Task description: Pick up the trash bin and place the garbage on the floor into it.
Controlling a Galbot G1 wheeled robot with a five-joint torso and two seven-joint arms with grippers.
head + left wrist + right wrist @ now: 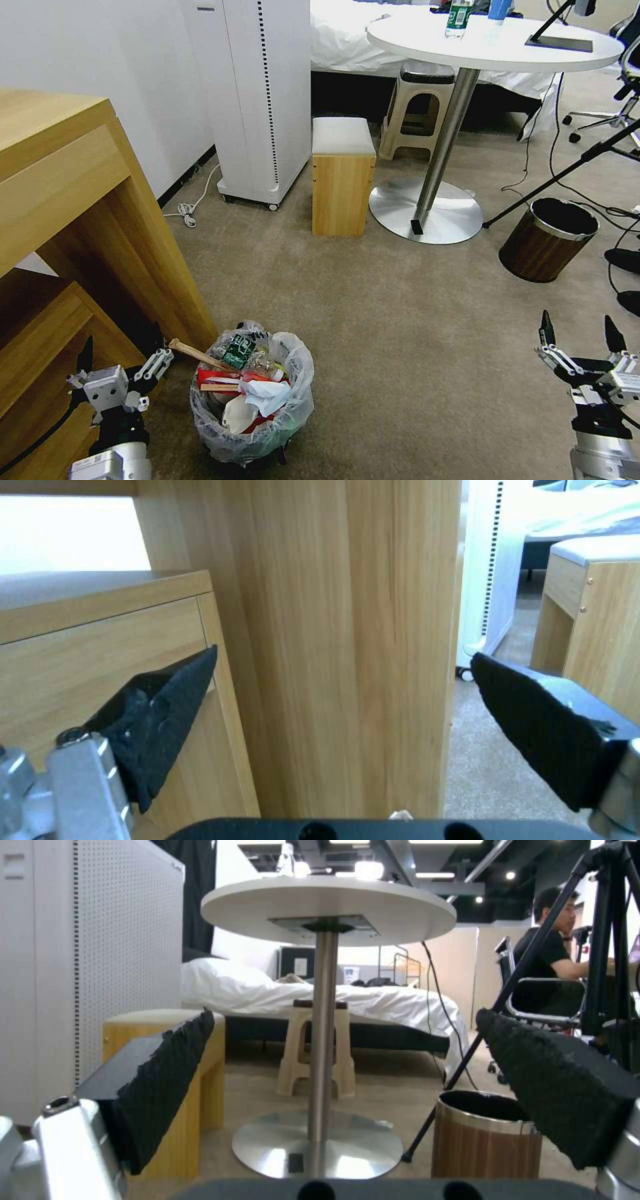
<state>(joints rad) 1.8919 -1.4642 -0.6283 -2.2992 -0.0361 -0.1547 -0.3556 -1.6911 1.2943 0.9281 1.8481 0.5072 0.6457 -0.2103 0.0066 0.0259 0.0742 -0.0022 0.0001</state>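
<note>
— Two grippers, status? Left gripper (121, 358): fingers spread wide, holding nothing, close against the wooden desk (73, 200).
— Right gripper (579, 331): fingers likewise apart, empty, low over the floor (400, 320).
— Bin (250, 400) position?
— Upright on the floor, just beside the left gripper, on its inner side; well apart from the right gripper.
— Garbage (250, 390) position?
— Inside the bin: red wrappers, crumpled white paper, a green label. A stick (200, 356) leans out over the rim toward the left gripper.
— Ahead of the right gripper?
— Round table (328, 910), brown bin (483, 1135).
</note>
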